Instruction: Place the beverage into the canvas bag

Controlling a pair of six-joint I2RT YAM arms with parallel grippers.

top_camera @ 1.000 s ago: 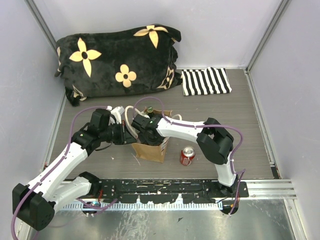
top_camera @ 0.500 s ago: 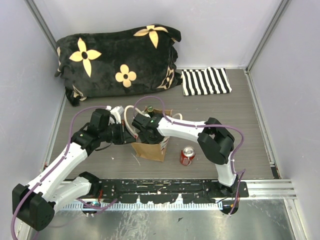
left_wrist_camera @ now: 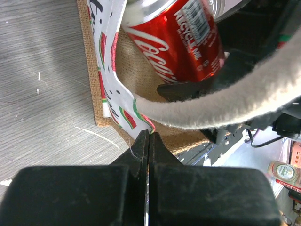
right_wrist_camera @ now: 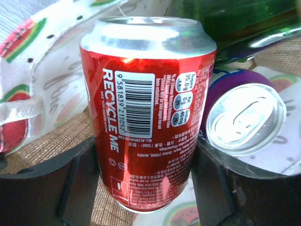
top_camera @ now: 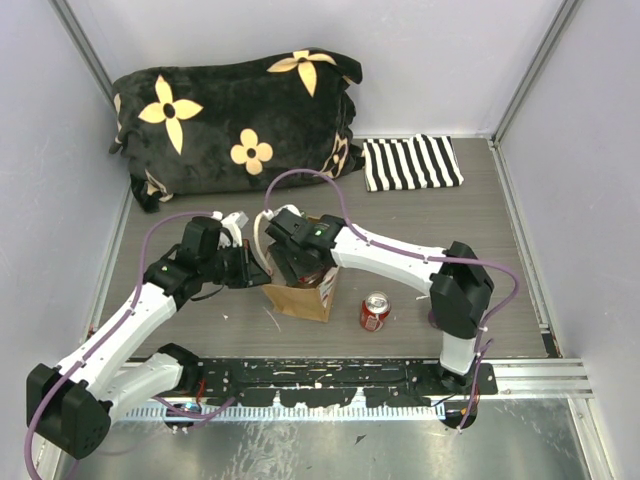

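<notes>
Grey worktop (top_camera: 500, 250) held the tan canvas bag (top_camera: 300, 300) mid-frame, where the right claw (right_wrist_camera: 146, 188), grasping a red aluminium cola can (right_wrist_camera: 146, 94) in its mouth, was rising, the left claw (left_wrist_camera: 146, 141) clenched at its rim.

Two white arms (top_camera: 130, 322) with black joints (top_camera: 460, 295) and purple cables (top_camera: 300, 171).

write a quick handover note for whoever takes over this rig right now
Left gripper: shut, apparently pinching the canvas bag at its rim.
Right gripper: shut on a red can, partway into the bag's mouth, not released.
Already inside the bag: a purple can and a green bottle.
A second red can stands outside, right of the bag.
Left to do: release the held can in the bag.
</notes>
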